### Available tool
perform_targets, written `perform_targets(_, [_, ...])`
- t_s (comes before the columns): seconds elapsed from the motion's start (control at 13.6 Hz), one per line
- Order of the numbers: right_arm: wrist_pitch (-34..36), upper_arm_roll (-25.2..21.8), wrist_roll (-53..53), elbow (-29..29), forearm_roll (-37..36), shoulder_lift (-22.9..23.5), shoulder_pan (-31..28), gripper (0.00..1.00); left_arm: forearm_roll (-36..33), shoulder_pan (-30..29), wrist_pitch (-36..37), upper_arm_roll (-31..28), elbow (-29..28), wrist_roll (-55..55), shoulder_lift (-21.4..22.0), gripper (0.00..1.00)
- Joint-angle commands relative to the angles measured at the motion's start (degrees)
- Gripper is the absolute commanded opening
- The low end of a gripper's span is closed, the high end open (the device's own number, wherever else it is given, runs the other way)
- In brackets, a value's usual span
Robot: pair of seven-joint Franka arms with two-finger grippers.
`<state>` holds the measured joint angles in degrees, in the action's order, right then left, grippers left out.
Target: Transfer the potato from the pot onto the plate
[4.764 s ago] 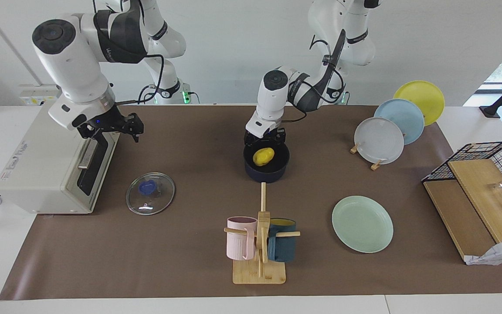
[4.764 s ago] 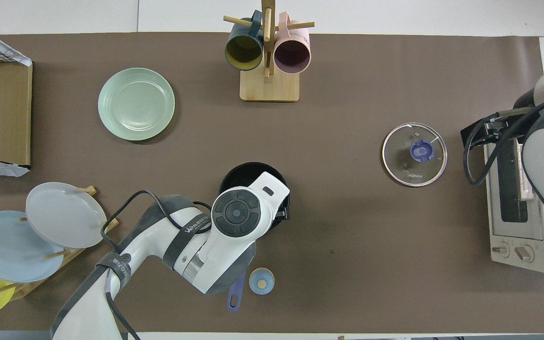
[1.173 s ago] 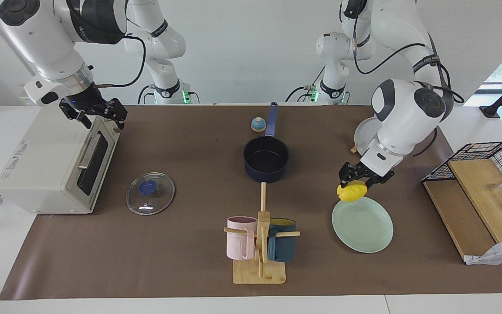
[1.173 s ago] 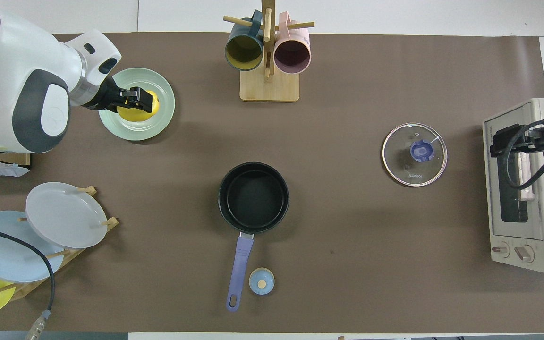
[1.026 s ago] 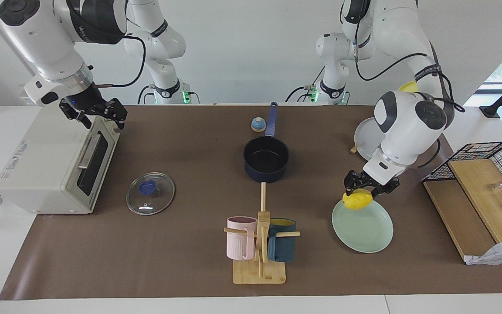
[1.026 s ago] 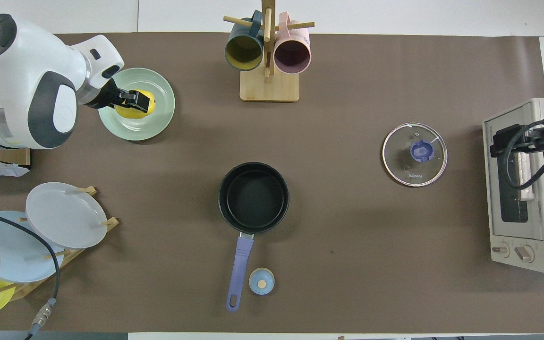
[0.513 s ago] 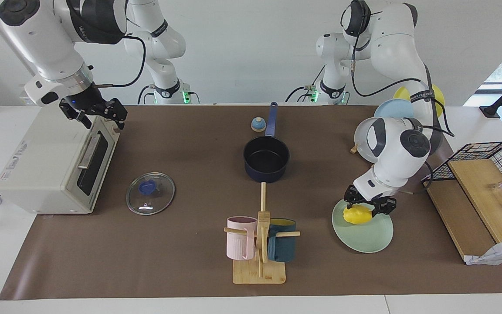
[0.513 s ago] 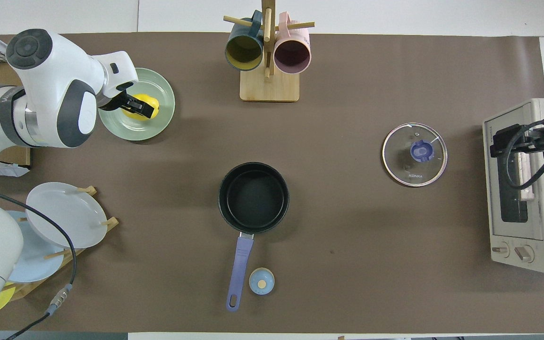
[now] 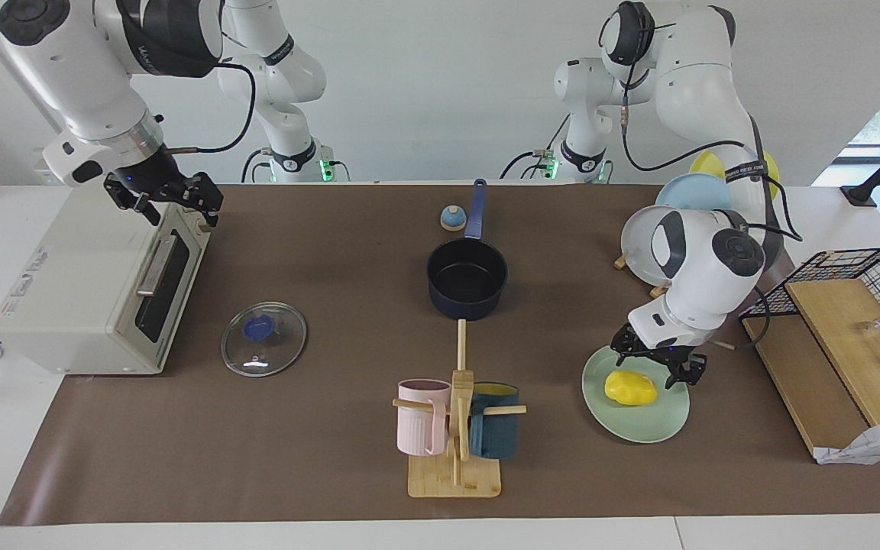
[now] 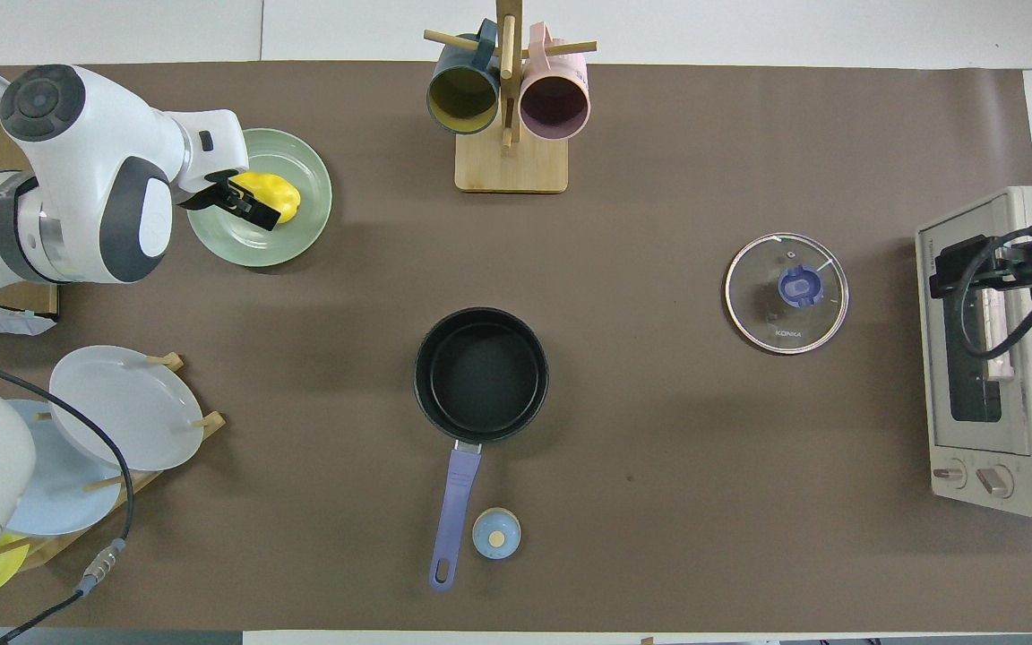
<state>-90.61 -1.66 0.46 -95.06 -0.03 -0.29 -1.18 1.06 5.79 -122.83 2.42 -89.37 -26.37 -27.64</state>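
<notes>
A: Since the count runs from the biggest item down, what heads the list?

B: Toaster oven [image 9: 96, 290], at the right arm's end; right gripper [image 9: 167, 195] waits over its top edge, fingers spread, holding nothing.

A: Next?

B: Mint-green plate [image 9: 658, 416], directly under the left gripper [image 9: 660, 359]. Then the navy saucepan [image 9: 467, 284], well apart from that gripper toward the table's middle, empty inside.

A: And the potato?

B: Yellow potato [image 9: 630, 388], lying on the plate just below the left gripper; its fingers stand parted and seem clear of it.

A: Status?

B: Transfer apparently done. Remaining: lift the left arm away.
</notes>
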Motion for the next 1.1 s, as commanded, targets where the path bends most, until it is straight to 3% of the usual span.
perform_targets(0.0, [-0.2, 0.5, 0.4, -0.7, 0.8, -0.6, -0.8, 1.0, 0.4, -1.6, 11.0, 0.1, 4.6, 5.2, 4.6, 1.0])
perform_targets(0.37, [-0.1, 0.5, 0.4, -0.7, 0.8, -0.6, -0.8, 1.0, 0.0, -1.6, 20.0, -2.7, 4.6, 17.1, 16.0, 1.0])
perform_targets(0.59, [-0.2, 0.5, 0.4, -0.7, 0.8, -0.6, -0.8, 1.0, -0.4, -1.5, 29.1, -3.3, 4.2, 22.1, 22.9, 1.0])
perform_targets(1.03, [-0.1, 0.5, 0.4, -0.7, 0.8, -0.6, -0.8, 1.0, -0.4, -0.3, 38.1, -3.0, -2.1, 28.6, 29.7, 1.0])
